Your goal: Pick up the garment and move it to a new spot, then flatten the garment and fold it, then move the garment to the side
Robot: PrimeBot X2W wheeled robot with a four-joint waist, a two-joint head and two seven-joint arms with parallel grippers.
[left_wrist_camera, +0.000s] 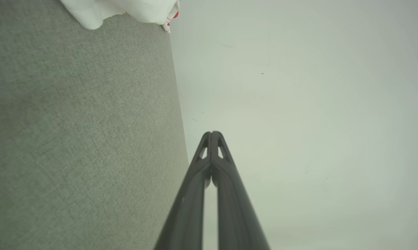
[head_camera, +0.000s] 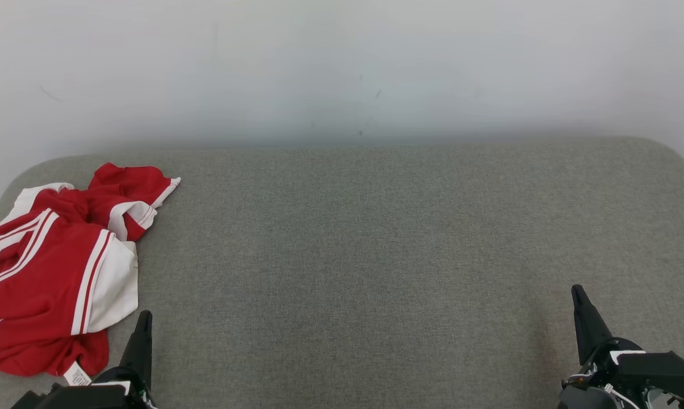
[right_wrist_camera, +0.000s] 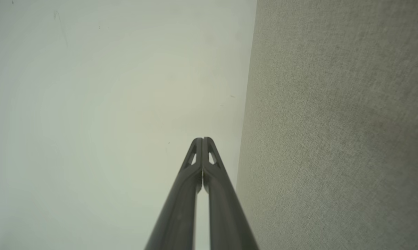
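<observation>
Left gripper [head_camera: 143, 326] and right gripper [head_camera: 582, 301] sit low at the near edge of the surface [head_camera: 376, 244], one by each near corner. Each has its jaws pressed together with nothing between them, and in both wrist views the fingers meet at the tips. The surface is a broad grey woven pad with rounded far corners, set against a pale wall [head_camera: 342, 68]. The garment [head_camera: 52, 267], red with white stripes and panels, lies crumpled along the left edge, from close to the near-left corner up toward the far-left corner. Its long axis runs near to far along that edge, leaning a little inward at the far end. From the left gripper it lies ahead and to the left, its near hem just beside the fingers, while the right gripper is well apart from it across the whole width. The left arm is therefore the nearer one for the pick-up. By my reading it must first part its jaws, then reach forward and leftward onto a raised fold, before carrying the cloth toward the middle. A small white label [head_camera: 76, 375] pokes out at the near hem, just left of the left gripper's base.
</observation>
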